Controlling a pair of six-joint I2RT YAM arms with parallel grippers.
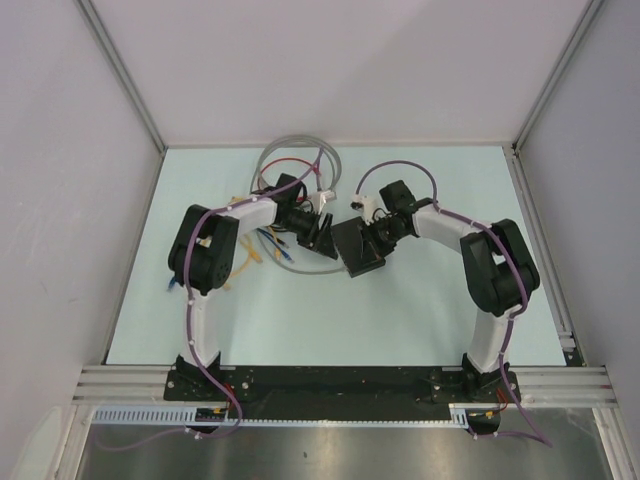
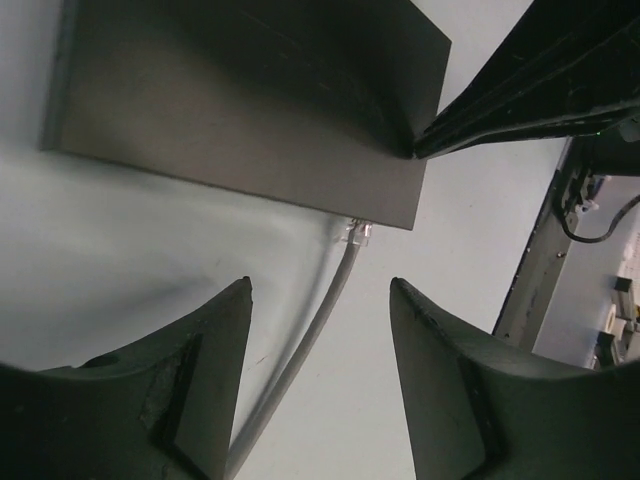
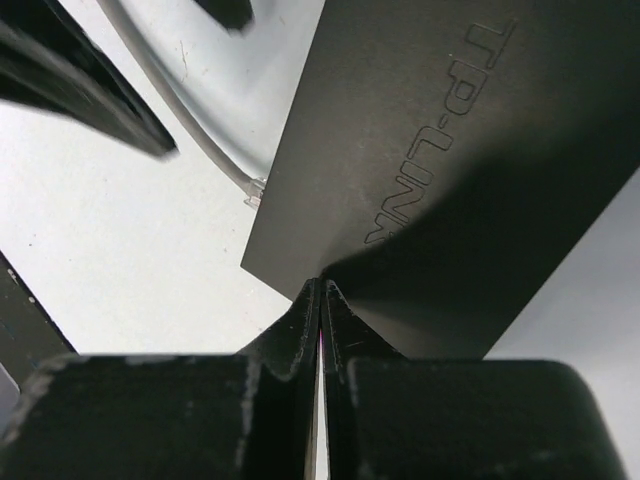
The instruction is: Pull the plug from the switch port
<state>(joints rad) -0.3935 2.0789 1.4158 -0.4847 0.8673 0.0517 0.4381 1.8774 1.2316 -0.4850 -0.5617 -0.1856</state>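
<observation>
The switch (image 1: 357, 250) is a flat matte-black box at the table's middle; it also shows in the left wrist view (image 2: 250, 100) and in the right wrist view (image 3: 450, 180). A clear plug (image 2: 358, 231) on a grey cable (image 2: 310, 340) sits at the switch's edge, apparently in a port; it also shows in the right wrist view (image 3: 253, 190). My left gripper (image 2: 320, 285) is open, its fingers either side of the cable a short way back from the plug. My right gripper (image 3: 322, 285) is shut, its tips pressed on the switch's top near a corner.
A coil of grey and red cables (image 1: 295, 160) lies behind the left arm. Several loose blue and yellow leads (image 1: 265, 245) lie left of the switch. The metal frame rail (image 2: 530, 290) runs along the table's right side.
</observation>
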